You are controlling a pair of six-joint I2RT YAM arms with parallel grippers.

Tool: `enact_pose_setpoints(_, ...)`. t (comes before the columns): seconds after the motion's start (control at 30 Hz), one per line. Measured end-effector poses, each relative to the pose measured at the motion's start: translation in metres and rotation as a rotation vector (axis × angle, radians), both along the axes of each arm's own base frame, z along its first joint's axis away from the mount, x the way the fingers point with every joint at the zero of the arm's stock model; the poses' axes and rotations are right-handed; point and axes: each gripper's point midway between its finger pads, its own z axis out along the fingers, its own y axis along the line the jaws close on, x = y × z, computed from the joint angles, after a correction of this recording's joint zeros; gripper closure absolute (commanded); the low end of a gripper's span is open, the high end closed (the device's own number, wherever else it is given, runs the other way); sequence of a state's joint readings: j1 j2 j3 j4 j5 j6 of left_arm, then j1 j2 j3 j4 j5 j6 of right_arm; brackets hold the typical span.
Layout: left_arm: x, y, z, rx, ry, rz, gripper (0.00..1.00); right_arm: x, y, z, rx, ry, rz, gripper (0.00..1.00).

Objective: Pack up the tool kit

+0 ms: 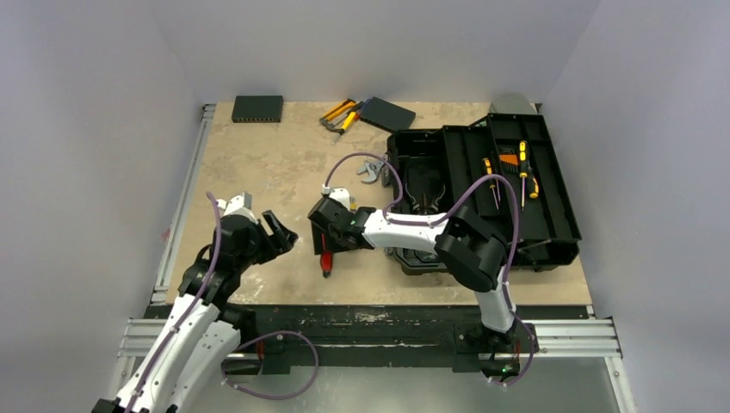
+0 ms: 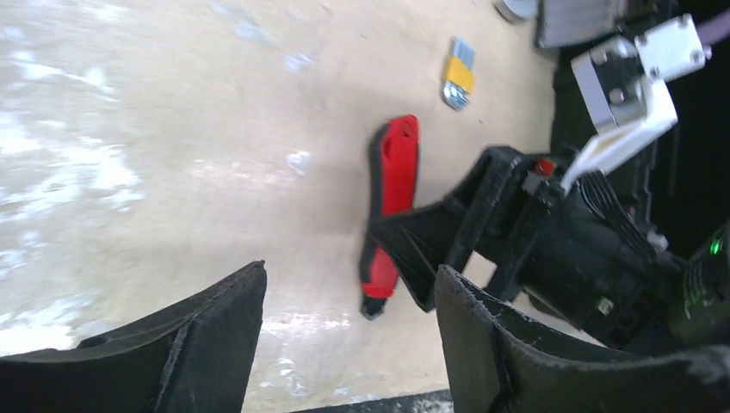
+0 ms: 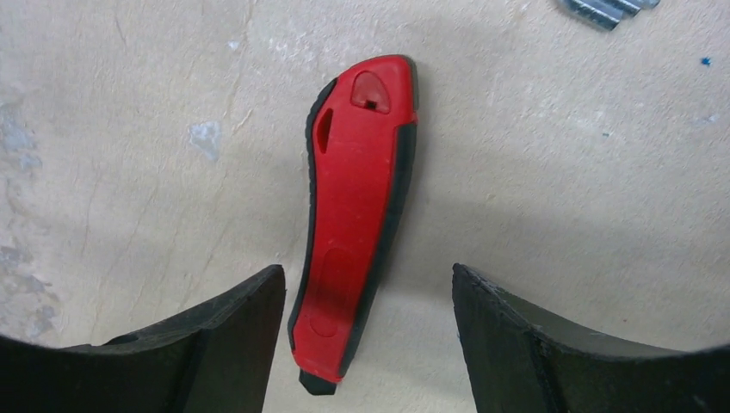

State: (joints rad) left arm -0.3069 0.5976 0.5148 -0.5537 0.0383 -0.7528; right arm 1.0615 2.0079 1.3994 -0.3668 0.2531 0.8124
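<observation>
A red-and-black handled tool (image 3: 357, 224) lies flat on the table, also in the top view (image 1: 326, 261) and the left wrist view (image 2: 392, 206). My right gripper (image 3: 366, 335) is open, hovering right over it with a finger on each side, not touching; it shows in the top view (image 1: 328, 243). My left gripper (image 1: 281, 237) is open and empty a little left of the tool, and in its wrist view (image 2: 349, 335). The black toolbox (image 1: 482, 194) stands open at the right, with yellow-black screwdrivers (image 1: 508, 172) in its lid tray.
A hex key set with a yellow holder (image 2: 458, 76) lies beyond the red tool. A silver wrench (image 1: 372, 172) lies by the toolbox. Yellow-handled tools (image 1: 340, 114) and two flat black boxes (image 1: 257, 107) (image 1: 386, 113) sit at the back edge.
</observation>
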Motion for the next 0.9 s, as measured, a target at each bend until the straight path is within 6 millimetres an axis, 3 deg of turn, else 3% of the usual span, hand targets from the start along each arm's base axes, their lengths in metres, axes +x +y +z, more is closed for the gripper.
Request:
enact_pose_setpoints(0.23, -0.01, 0.048, 0.01, 0.104, -0.036, 0.229, 0.32, 0.0, 0.009, -0.007, -0.063, -0.023, -0.006, 0.4)
enact_pose_setpoints(0.3, -0.014, 0.059, 0.011, 0.125, -0.046, 0.278, 0.33, 0.002, 0.01, -0.008, -0.075, -0.032, -0.014, 0.48)
enact_pose_setpoints(0.43, -0.017, 0.072, 0.014, 0.144, -0.067, 0.34, 0.34, 0.006, 0.008, -0.01, -0.101, -0.046, -0.019, 0.76)
enact_pose_setpoints(0.63, -0.016, 0.075, 0.01, 0.159, -0.08, 0.351, 0.35, 0.008, 0.002, -0.003, -0.127, -0.088, 0.071, 0.89)
enact_pose_setpoints(0.77, -0.014, 0.068, -0.001, 0.19, -0.054, 0.283, 0.36, 0.011, -0.013, 0.036, -0.115, -0.155, 0.134, 0.9)
enact_pose_setpoints(0.9, -0.008, 0.055, -0.006, 0.195, -0.036, 0.197, 0.37, 0.029, -0.024, 0.114, -0.029, -0.296, 0.176, 0.91)
